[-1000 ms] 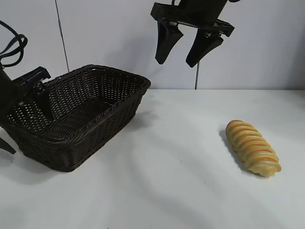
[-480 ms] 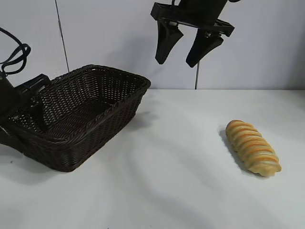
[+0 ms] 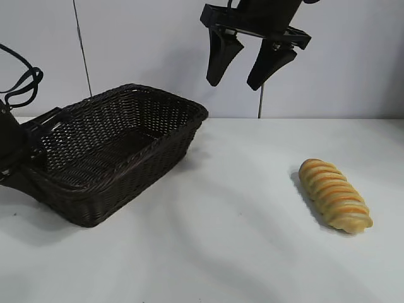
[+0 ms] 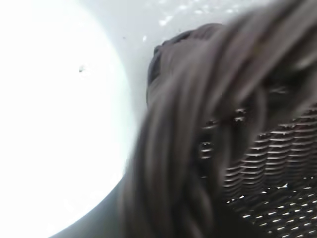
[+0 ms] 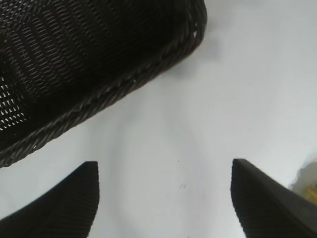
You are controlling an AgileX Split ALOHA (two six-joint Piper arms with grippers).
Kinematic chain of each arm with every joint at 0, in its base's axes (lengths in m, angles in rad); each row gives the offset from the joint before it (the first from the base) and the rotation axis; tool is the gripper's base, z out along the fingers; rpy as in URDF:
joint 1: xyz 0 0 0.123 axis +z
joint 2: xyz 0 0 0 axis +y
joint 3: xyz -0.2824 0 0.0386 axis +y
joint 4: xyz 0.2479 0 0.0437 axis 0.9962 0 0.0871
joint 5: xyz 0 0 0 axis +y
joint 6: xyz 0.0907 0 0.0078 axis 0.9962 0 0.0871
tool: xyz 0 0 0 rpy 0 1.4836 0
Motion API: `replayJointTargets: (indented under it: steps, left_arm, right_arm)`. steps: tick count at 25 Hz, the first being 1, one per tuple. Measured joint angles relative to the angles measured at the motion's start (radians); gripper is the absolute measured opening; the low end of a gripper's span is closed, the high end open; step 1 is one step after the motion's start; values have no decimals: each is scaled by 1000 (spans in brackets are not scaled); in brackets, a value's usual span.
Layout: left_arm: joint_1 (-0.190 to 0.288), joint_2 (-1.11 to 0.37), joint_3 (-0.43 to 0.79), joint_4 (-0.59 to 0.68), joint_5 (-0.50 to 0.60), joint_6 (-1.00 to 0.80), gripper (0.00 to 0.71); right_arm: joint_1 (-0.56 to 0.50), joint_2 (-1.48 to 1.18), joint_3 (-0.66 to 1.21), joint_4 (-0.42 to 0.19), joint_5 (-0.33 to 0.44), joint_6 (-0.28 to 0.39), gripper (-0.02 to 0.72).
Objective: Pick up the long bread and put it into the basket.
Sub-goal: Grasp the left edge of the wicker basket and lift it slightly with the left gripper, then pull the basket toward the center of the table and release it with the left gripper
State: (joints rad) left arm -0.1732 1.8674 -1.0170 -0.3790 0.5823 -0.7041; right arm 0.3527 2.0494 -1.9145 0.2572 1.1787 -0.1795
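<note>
The long bread (image 3: 334, 196) lies on the white table at the right, golden-tan with orange-brown stripes. The dark brown wicker basket (image 3: 189, 108) stands at the left. My left gripper (image 3: 35, 129) is at the basket's left rim and holds it; the left wrist view is filled by the blurred braided rim (image 4: 198, 148). My right gripper (image 3: 232, 84) hangs open and empty high above the table's middle, between basket and bread. In the right wrist view its fingers (image 5: 64, 203) frame bare table, with the basket's corner (image 5: 99, 49) beyond and a sliver of the bread (image 5: 310, 191) at the edge.
The white table (image 3: 240, 240) stretches between the basket and the bread and to the front. A pale wall with a vertical seam (image 3: 82, 44) stands behind. Black cables (image 3: 22, 79) loop at the far left by the left arm.
The basket has shifted to the right and slightly turned, with the left arm moving at its left rim. The right gripper and the bread have not moved.
</note>
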Motion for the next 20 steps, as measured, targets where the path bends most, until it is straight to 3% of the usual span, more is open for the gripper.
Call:
replayJointTargets:
  steps: [12, 20]
  left_arm:
    - [0, -14, -167, 18, 199, 91, 102]
    - [0, -14, -221, 22, 269, 224, 102]
  right_arm:
    - [0, 0, 0, 0, 0, 0, 537]
    - [0, 0, 0, 0, 0, 0, 537]
